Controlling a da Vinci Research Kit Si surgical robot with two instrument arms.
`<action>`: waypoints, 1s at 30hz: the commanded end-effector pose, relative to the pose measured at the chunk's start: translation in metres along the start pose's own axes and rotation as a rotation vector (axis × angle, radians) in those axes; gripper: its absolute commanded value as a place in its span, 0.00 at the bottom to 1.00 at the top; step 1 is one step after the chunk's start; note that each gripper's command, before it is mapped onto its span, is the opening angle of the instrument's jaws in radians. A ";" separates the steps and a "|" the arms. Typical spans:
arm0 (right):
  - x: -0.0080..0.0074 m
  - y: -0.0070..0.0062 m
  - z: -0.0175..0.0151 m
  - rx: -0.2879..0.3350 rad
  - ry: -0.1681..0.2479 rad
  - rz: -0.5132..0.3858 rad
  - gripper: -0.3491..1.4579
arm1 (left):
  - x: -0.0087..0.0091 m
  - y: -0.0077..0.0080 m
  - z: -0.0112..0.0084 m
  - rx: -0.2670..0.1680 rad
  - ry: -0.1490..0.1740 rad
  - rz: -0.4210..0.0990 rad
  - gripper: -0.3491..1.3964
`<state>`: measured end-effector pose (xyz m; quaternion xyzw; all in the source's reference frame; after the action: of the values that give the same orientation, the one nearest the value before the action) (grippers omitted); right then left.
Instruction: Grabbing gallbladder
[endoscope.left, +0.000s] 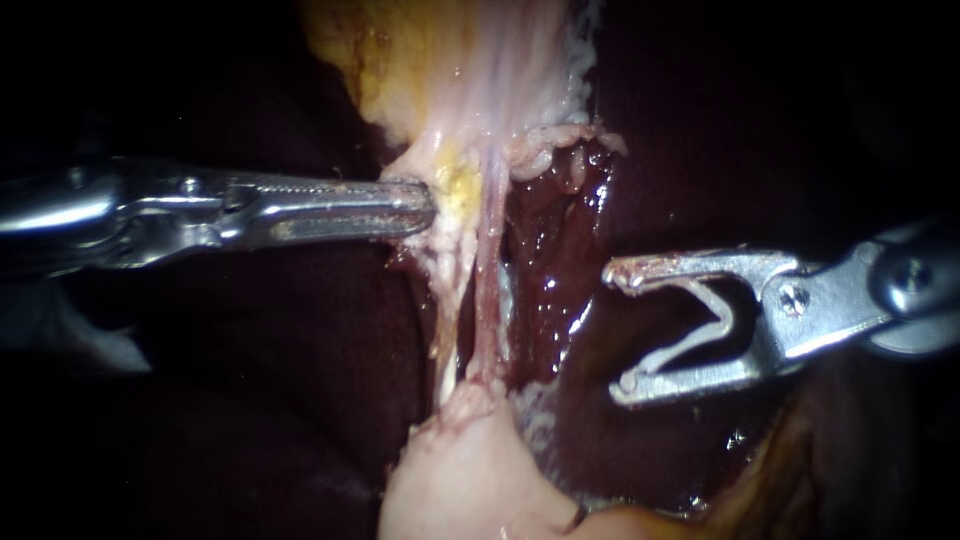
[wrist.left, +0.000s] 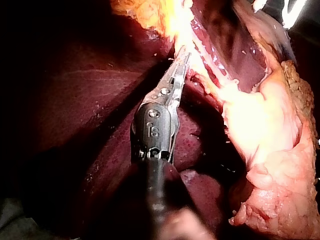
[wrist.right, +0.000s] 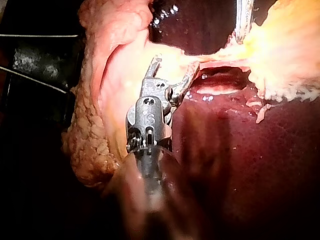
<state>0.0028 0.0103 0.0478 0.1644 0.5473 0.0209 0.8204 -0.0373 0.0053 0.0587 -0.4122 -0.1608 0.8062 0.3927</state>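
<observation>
Endoscope view: left instrument (endoscope.left: 428, 206) on tissue (endoscope.left: 458, 192)

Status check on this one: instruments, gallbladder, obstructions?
Left instrument shut on gallbladder edge. Right instrument jaws open, holding an open white clip, beside the tubes. Nothing in the way.

Dark maroon liver (endoscope.left: 250, 380), pale pink gallbladder (endoscope.left: 480, 80) streaked with yellow

Light pools on the gallbladder (wrist.left: 260, 130) (white glare in the left wrist view); the surrounding liver (wrist.left: 90, 100) sits in shadow.
</observation>
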 end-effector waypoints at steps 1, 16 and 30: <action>0.0000 0.0000 0.0000 0.000 0.000 0.000 0.45 | 0.0000 0.0001 -0.0001 0.000 0.000 0.000 0.00; 0.0000 0.0000 0.0000 0.000 0.000 0.000 0.45 | 0.0000 0.0013 -0.0014 -0.010 0.004 0.000 0.33; 0.0000 0.0000 0.0000 0.000 0.000 0.000 0.45 | 0.0019 0.0018 -0.0059 -0.023 0.043 0.016 0.64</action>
<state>0.0027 0.0103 0.0478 0.1644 0.5473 0.0206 0.8203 -0.0339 0.0055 0.0528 -0.4357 -0.1574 0.7981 0.3853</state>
